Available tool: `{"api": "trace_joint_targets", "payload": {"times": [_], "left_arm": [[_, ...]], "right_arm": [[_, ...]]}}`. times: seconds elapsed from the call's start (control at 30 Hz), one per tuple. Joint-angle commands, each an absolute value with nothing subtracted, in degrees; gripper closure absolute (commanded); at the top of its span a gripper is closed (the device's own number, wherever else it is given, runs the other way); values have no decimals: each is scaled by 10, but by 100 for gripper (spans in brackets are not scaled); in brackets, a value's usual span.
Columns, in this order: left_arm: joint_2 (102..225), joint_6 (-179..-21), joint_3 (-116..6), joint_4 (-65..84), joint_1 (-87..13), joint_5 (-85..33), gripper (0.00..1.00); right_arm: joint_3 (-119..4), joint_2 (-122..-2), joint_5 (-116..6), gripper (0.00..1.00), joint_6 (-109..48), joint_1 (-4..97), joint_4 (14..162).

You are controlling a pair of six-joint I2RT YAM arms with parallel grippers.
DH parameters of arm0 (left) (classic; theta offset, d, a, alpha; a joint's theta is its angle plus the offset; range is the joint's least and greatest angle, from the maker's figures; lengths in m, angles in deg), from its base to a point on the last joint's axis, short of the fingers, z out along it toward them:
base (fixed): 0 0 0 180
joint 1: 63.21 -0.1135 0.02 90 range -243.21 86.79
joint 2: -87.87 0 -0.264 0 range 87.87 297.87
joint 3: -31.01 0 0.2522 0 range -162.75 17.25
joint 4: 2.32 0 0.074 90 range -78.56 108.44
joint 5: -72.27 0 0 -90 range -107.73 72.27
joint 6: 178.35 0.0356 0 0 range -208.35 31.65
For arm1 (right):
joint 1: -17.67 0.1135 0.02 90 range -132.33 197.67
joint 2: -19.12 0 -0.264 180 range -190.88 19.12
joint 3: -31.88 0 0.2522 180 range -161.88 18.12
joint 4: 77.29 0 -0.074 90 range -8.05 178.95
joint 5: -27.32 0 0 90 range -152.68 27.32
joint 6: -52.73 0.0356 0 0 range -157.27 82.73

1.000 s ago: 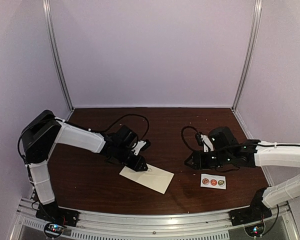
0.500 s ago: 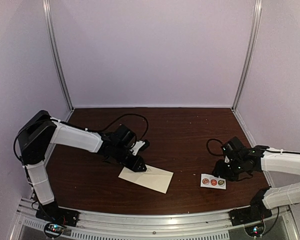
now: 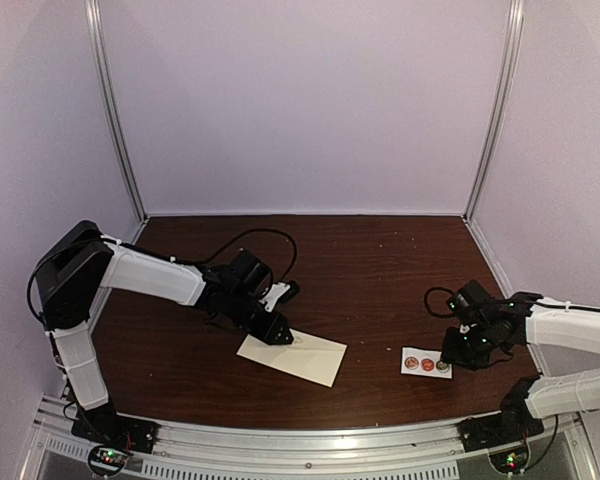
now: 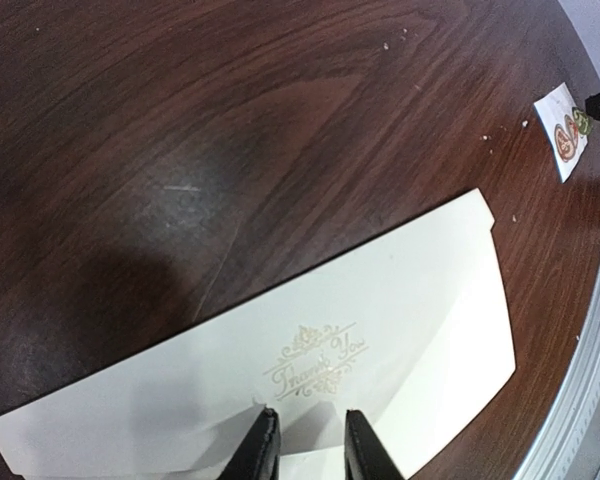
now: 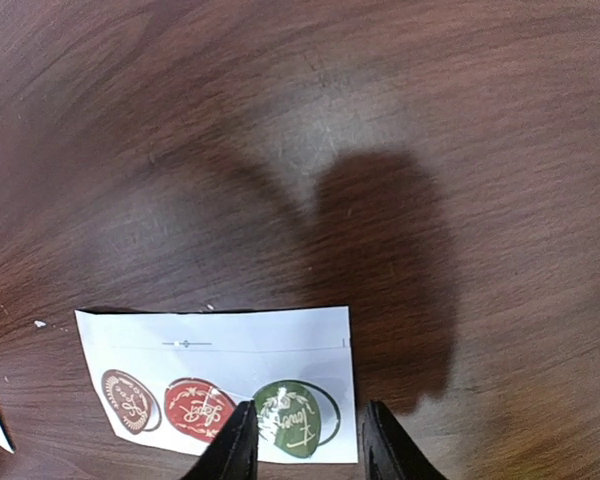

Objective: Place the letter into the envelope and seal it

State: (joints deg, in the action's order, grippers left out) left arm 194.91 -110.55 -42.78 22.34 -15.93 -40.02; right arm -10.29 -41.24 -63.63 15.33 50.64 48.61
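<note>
My left pincer (image 4: 308,447), narrowly parted and gripping nothing, touches the envelope (image 4: 380,330) lying flat on the worktop (image 3: 360,270). My right pincer (image 5: 305,440), parted, straddles the sticker strip (image 5: 220,350), well apart.

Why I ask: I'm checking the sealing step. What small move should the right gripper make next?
Probably lower straight down and close on the green sticker: the right gripper hangs open over the sticker strip, its fingers either side of that sticker.
</note>
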Motion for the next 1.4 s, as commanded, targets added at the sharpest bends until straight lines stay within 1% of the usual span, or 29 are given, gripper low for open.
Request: {"api": "trace_joint_targets", "payload": {"times": [0.0,0.13,0.53,1.13,1.37], "left_arm": [[1948,-1103,-426,219,-162,-410,75],[1950,-1102,-425,220,-162,-406,76],[1956,-1100,-428,222,-162,-403,75],[1960,-1100,-429,222,-162,-407,76],[1962,-1100,-430,222,-162,-409,75]], "right_arm": [[-80,-398,-607,64,172,502,506],[-73,-409,-601,67,174,503,519],[-59,-411,-589,83,181,503,549],[-72,-397,-619,83,182,503,511],[-75,-391,-622,87,184,503,517]]}}
